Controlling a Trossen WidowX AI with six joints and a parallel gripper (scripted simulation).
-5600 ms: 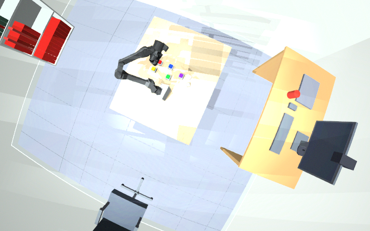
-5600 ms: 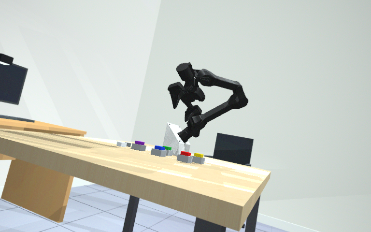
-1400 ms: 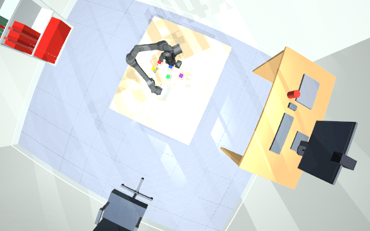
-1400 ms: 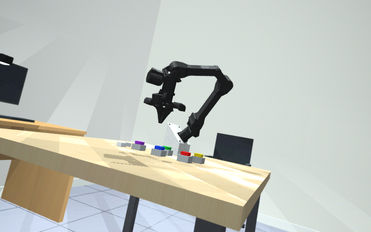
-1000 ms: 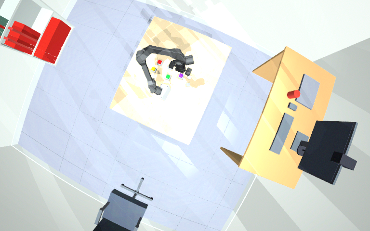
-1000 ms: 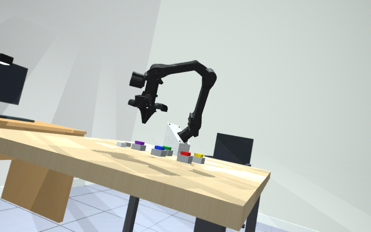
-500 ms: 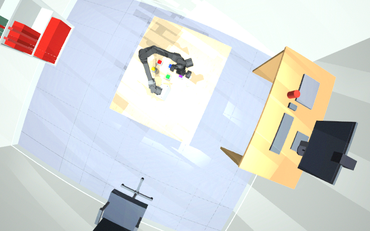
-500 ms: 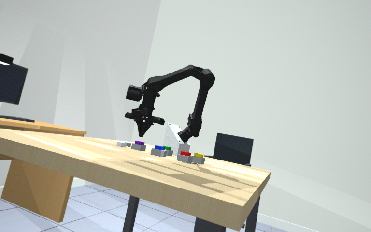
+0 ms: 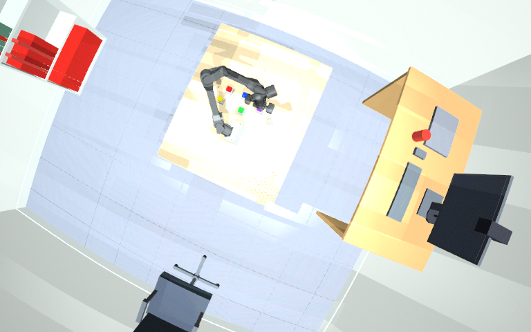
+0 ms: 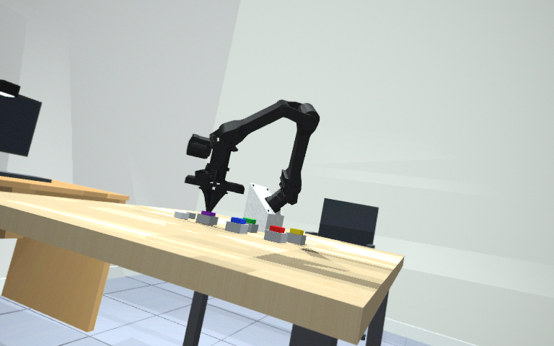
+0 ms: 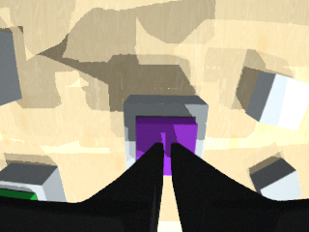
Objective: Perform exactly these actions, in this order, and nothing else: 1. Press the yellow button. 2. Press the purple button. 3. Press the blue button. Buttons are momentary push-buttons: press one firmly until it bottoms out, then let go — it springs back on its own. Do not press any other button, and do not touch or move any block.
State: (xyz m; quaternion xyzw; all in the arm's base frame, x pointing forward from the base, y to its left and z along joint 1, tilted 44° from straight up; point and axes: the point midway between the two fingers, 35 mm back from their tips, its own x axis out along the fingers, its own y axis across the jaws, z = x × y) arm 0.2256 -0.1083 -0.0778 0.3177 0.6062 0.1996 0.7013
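Note:
My gripper [image 10: 208,210] [image 11: 166,150] is shut and empty, pointing down. Its tips are at the top of the purple button [image 9: 258,111] [image 10: 208,213] [image 11: 149,131], touching it or just above; I cannot tell which. The purple cap still stands above its grey housing. The blue button [image 9: 244,95] [image 10: 238,220] is beside it, partly under the arm in the top view. The yellow button [image 9: 220,99] [image 10: 296,231] is farther off, near the red one. Both the blue and yellow caps stand raised.
The red button [image 9: 229,89] [image 10: 277,229] lies between yellow and blue. The green button [image 9: 240,110] [image 10: 249,220] [image 11: 16,194] is at the wrist view's lower left. Two pale blocks, one larger [image 11: 285,101] and one smaller [image 11: 280,183], lie right of the purple button there.

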